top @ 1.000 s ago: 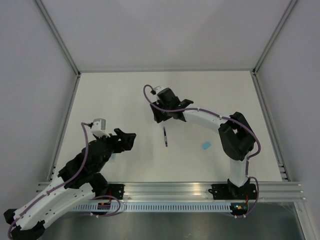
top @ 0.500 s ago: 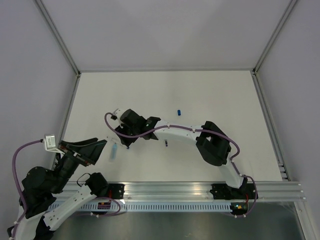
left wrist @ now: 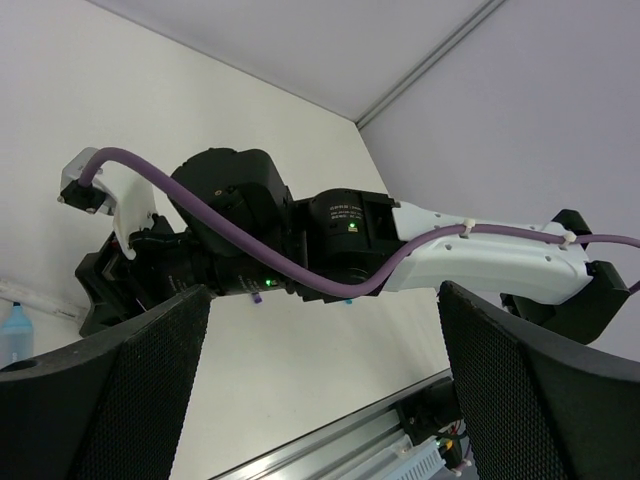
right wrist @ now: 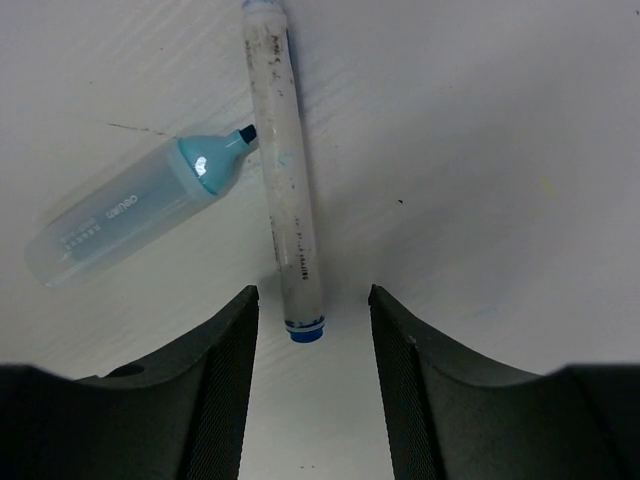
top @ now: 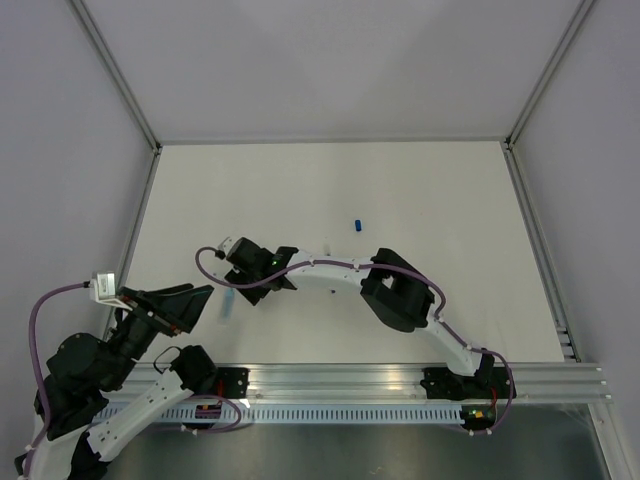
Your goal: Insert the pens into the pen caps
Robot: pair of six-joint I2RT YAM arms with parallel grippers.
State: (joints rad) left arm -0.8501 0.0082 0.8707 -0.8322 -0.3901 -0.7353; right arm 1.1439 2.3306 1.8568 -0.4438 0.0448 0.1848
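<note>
In the right wrist view a white-barrelled pen [right wrist: 285, 170] lies on the table, its blue end between my open right gripper's [right wrist: 312, 345] fingers. A light blue translucent marker with a teal neck lies just left of the pen, touching it. From above, my right gripper [top: 255, 282] is at the table's left, over that light blue marker [top: 227, 301]. The dark blue cap [top: 356, 224] lies alone farther back. The black pen is mostly hidden under the right forearm; a dark bit [top: 331, 292] shows. My left gripper [top: 192, 302] is open and empty, close by.
The right arm [top: 400, 295] stretches across the table's middle from right to left. In the left wrist view the right wrist [left wrist: 260, 230] fills the space ahead. An aluminium rail [top: 350, 380] runs along the near edge. Frame posts [top: 135, 215] border the table.
The right arm swung from the far middle to the left and then came slightly nearer. The left arm pulled back to the near left corner and has since stayed.
</note>
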